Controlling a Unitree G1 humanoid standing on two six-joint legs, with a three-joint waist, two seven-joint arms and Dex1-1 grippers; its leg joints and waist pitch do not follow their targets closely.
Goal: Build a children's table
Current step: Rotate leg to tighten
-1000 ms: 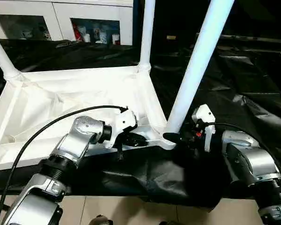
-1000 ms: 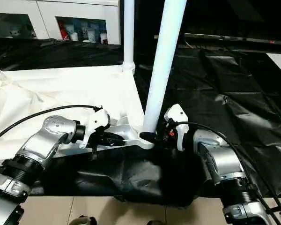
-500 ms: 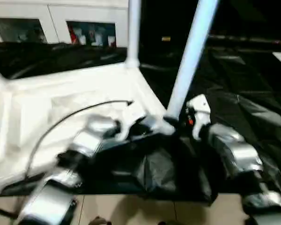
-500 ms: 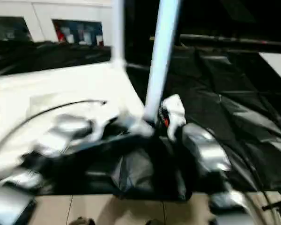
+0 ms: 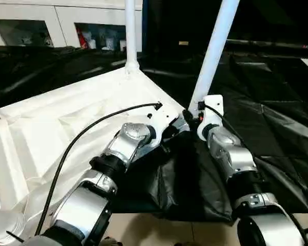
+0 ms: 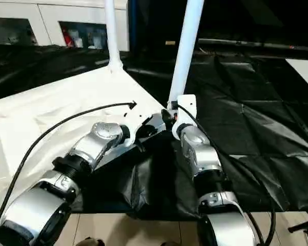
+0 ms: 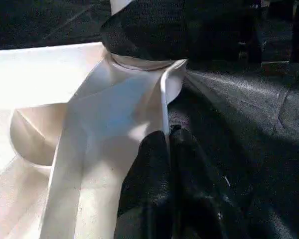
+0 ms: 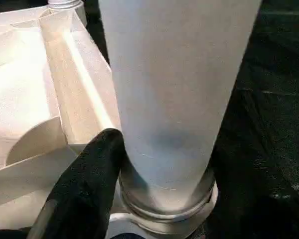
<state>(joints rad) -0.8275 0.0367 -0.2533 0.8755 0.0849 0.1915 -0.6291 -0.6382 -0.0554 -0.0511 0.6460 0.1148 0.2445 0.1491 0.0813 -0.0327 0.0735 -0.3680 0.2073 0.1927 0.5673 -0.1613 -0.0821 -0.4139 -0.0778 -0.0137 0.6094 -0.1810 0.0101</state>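
Tabletop [image 5: 66, 123] lies underside up on black sheeting [image 5: 277, 118]. Left gripper [image 7: 167, 144] pinched shut on its rim beside the corner socket [image 8: 164, 209]. Right gripper [image 5: 187, 115] clasps the near leg [image 5: 213, 51] at its base. No legible writing seen.

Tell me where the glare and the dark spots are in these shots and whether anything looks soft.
Left wrist view: the tabletop glares nearly white at its far side, and the black fingers merge into one dark mass. Right wrist view: the leg looms close and soft, evenly lit. Head views: the black sheet swallows detail; the cabinet behind is bright but dim inside.
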